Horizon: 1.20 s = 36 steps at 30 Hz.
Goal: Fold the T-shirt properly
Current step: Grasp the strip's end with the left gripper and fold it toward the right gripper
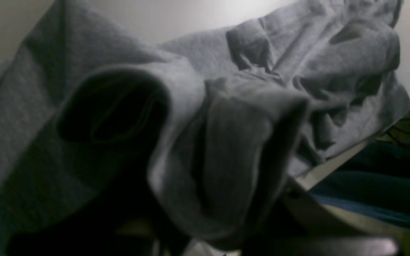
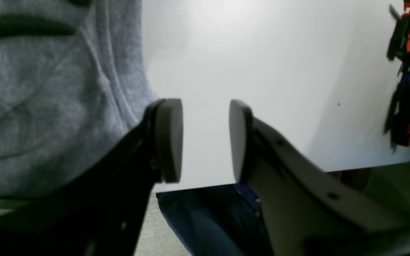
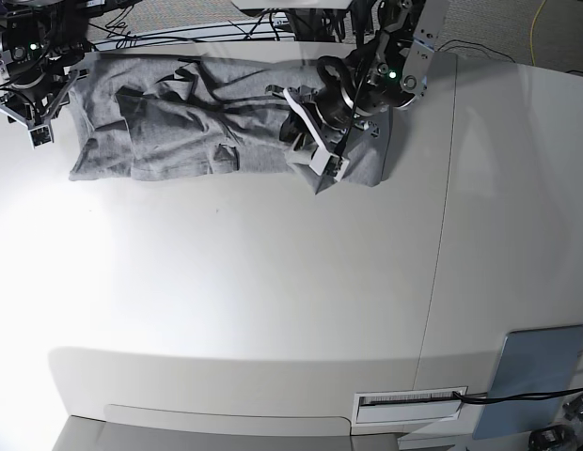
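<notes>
T-shirt (image 3: 179,132) is seen as heather grey; table (image 3: 273,282) as plain white; right gripper (image 2: 205,140) pads as dark grey.

1. The T-shirt (image 3: 188,127) is heather-grey, with dark shadows showing in its creases.
2. It lies rumpled in a long band along the far edge of the desk (image 3: 273,282).
3. Its right end is bunched and lifted into a fold; in the left wrist view a rolled edge gapes open.
</notes>
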Available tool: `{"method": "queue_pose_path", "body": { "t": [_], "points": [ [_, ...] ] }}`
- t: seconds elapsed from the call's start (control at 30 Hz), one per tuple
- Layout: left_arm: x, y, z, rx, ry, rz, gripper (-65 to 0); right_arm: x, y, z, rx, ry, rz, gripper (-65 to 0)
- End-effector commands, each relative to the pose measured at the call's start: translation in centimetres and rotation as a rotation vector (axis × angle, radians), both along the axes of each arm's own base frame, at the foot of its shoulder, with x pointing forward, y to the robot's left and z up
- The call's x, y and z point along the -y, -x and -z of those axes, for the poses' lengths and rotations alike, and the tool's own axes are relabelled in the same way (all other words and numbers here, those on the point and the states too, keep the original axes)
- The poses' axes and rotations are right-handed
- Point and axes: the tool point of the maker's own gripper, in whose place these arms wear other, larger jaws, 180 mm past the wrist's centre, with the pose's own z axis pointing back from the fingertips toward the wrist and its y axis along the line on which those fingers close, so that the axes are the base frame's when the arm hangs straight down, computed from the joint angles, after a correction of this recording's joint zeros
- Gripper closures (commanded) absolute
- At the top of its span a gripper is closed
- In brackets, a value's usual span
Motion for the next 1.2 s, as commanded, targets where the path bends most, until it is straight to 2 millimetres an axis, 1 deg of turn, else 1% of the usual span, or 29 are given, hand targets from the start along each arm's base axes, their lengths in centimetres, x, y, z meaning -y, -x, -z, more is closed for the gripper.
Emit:
{"method": "queue_pose_path", "body": {
  "t": [0.0,0.07,0.13,0.2,0.3,0.4,0.53,0.63,0.73,0.83,0.87,0.97,1.03,1.17],
  "points": [
    [0.7,-0.4,-1.2,0.040,0.036,0.014,-5.8,0.4,-0.7,-1.0,0.027,0.024,-0.012,-22.1],
    [1.1,-0.2,-1.4,0.056,0.042,0.052,-14.4,0.4,-0.7,-1.0,0.027,0.024,-0.012,-22.1],
    [1.9,0.3,-2.0,0.059,0.089,0.090,-22.2,0.4,-0.7,-1.0,0.027,0.024,-0.012,-22.2],
    [3.1,0.7,-3.1,0.073,0.166,0.131,-26.7,0.4,-0.7,-1.0,0.027,0.024,-0.012,-22.2],
    [4.6,1.0,-4.9,0.125,0.257,0.190,-27.1,0.4,-0.7,-0.9,0.025,0.024,-0.011,-22.2],
    [5.4,0.9,-6.4,0.161,0.324,0.223,-27.1,0.4,-0.6,-0.9,0.024,0.024,-0.010,-22.2],
    [5.4,0.3,-7.1,0.203,0.321,0.251,-27.1,0.4,-0.6,-0.9,0.024,0.024,-0.010,-22.2],
    [4.5,-0.4,-6.4,0.213,0.256,0.244,-27.1,0.4,-0.6,-0.9,0.024,0.024,-0.010,-22.2],
    [3.3,-0.6,-5.3,0.178,0.205,0.236,-27.1,0.4,-0.6,-0.9,0.025,0.024,-0.010,-22.2],
    [2.0,-1.2,-4.9,0.167,0.181,0.203,-27.0,0.4,-0.6,-0.9,0.025,0.024,-0.010,-22.2],
    [1.4,-1.5,-4.8,0.171,0.171,0.187,-26.6,0.4,-0.7,-1.0,0.027,0.023,-0.012,-22.2],
    [-0.5,-2.7,-4.6,0.212,0.124,0.155,-22.5,0.1,-1.1,-1.1,0.050,0.008,-0.023,-22.2],
    [-1.9,-3.4,-4.5,0.226,0.100,0.129,-22.3,-0.4,-1.6,-1.2,0.081,-0.016,-0.039,-22.2],
    [-4.0,-4.0,-4.3,0.243,0.076,0.092,-22.3,-0.4,-1.9,-1.5,0.092,-0.004,-0.054,-22.2]
  ]
}}
